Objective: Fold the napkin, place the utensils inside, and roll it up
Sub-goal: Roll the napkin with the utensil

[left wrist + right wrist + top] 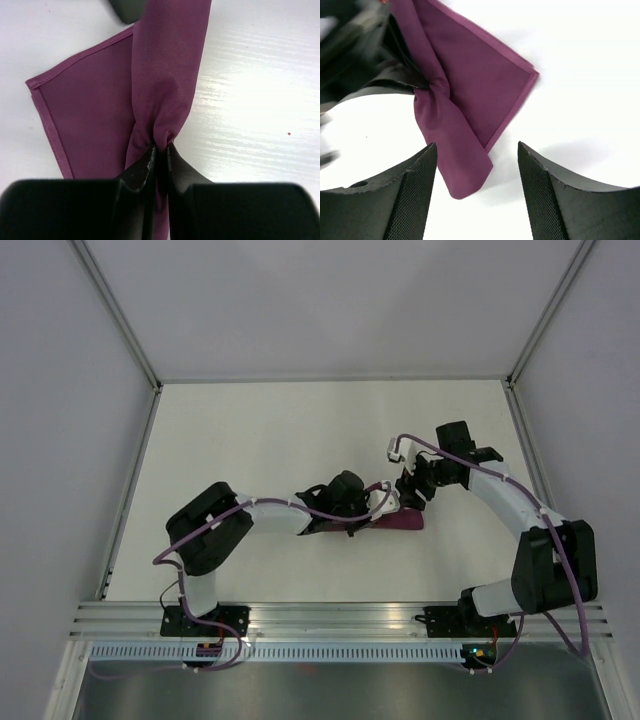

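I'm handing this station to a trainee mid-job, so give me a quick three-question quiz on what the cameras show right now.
1. Multiple choice: what is the left gripper pinching?
A) the bunched, rolled part of the magenta napkin
B) a green-handled knife
C) nothing
2. True or false: the right gripper is shut on the napkin's flat corner.
3. Short answer: is the knife visible in any view?

Key:
1. A.
2. False. Its jaws stand open, with the end of the roll showing between them in the right wrist view.
3. No. It may be inside the roll, but the pictures cannot show that.
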Action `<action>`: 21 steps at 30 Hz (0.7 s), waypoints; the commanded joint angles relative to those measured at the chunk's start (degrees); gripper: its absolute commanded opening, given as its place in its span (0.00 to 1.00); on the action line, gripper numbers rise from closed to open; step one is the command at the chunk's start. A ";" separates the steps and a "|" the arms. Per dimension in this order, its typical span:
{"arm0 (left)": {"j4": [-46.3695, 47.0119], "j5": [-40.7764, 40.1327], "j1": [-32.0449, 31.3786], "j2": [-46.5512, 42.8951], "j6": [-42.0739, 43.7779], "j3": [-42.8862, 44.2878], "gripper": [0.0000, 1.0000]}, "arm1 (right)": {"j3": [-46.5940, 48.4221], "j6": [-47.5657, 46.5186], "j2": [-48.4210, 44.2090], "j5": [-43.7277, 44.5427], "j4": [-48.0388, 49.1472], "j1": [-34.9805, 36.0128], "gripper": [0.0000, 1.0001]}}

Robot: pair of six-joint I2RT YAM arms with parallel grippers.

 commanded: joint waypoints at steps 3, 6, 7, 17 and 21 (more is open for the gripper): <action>-19.16 12.18 3.40 5.31 -9.76 6.32 0.02 | -8.39 0.46 -13.35 0.58 7.92 -0.15 0.73; -23.21 17.01 4.72 7.60 -11.08 9.48 0.02 | -14.54 -1.04 -19.24 0.75 11.78 -0.06 0.73; -24.18 18.41 5.60 8.30 -11.52 10.19 0.02 | -17.86 -0.95 -20.66 1.36 13.36 -0.06 0.73; -30.78 30.10 9.91 14.98 -14.86 15.91 0.02 | -31.16 1.16 -29.29 2.51 26.20 2.57 0.73; -31.57 32.14 11.14 16.92 -15.92 16.79 0.02 | -34.50 2.30 -28.94 7.94 32.17 9.32 0.71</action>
